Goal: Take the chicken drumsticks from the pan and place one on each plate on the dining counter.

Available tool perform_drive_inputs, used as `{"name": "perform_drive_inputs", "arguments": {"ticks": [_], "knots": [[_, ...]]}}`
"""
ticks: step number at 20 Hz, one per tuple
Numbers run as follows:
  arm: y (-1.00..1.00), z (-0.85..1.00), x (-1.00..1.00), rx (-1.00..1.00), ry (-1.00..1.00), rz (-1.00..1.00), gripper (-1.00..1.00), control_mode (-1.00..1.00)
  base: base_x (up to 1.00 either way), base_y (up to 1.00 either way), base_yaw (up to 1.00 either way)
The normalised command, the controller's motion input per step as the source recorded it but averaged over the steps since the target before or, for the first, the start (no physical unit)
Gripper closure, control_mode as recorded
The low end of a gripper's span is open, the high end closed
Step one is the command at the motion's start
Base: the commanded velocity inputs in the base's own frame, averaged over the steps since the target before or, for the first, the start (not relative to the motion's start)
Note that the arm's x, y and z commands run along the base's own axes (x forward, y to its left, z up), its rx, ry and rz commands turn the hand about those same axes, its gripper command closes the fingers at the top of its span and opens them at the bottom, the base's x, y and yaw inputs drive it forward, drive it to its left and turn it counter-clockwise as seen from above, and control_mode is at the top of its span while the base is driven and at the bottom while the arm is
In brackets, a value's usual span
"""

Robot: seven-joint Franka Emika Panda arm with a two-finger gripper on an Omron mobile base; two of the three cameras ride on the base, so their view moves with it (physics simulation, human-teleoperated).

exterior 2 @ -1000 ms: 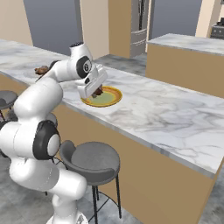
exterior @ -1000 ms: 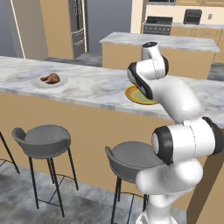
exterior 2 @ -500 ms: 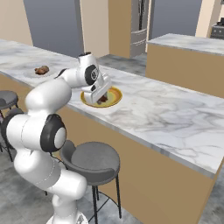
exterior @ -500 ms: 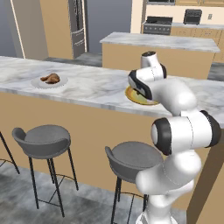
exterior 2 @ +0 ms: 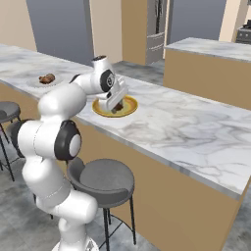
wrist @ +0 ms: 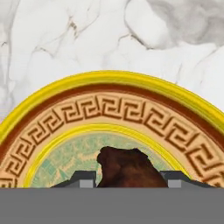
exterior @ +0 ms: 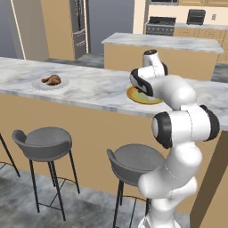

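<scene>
My gripper (exterior 2: 116,105) hangs low over the mustard-yellow plate (exterior 2: 128,109), shut on a chicken drumstick (exterior 2: 118,106). In the hand view the glossy brown drumstick (wrist: 127,167) sits between the two finger tips of the gripper (wrist: 127,178), right over the plate's greenish centre (wrist: 70,157). I cannot tell whether it touches the plate. The other drumstick (exterior: 52,79) lies on the white-grey plate (exterior: 41,85), further left on the dining counter (exterior: 98,91). My arm hides part of the yellow plate (exterior: 141,98) in the left base view. The pan is out of view.
Bar stools (exterior: 42,142) (exterior: 133,160) stand in front of the counter's tan front. A shorter marble-topped island (exterior: 178,44) lies behind it, with a fridge (exterior: 80,26) and a stove (exterior: 160,24) along the back wall. Bare marble (exterior 2: 196,132) stretches right of the yellow plate.
The hand has come down over the yellow plate with the drumstick still in it, from just above the plate to slightly lower and nearer its centre. The other drumstick has not moved.
</scene>
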Motion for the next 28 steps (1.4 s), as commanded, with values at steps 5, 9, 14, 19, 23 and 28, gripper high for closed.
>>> {"name": "perform_drive_inputs", "arguments": {"ticks": [5,9,14,19,23,28], "knots": [[0.00,0.09,0.76,0.00,-0.01,-0.03,-1.00,-1.00,0.00,0.00,0.00],[-0.04,0.12,0.58,0.00,-0.10,-0.01,-1.00,-1.00,0.00,0.00,0.00],[0.00,0.38,0.09,0.00,-0.08,0.00,-1.00,-1.00,0.00,0.00,0.00],[-0.04,0.46,-0.88,0.00,-0.45,0.00,-1.00,-1.00,0.00,0.00,0.00],[0.00,0.24,-1.00,0.00,-0.58,0.00,-1.00,-1.00,0.00,0.00,0.00],[0.00,0.00,-1.00,0.04,-0.55,0.00,-1.00,-1.00,0.00,0.00,0.00]]}}
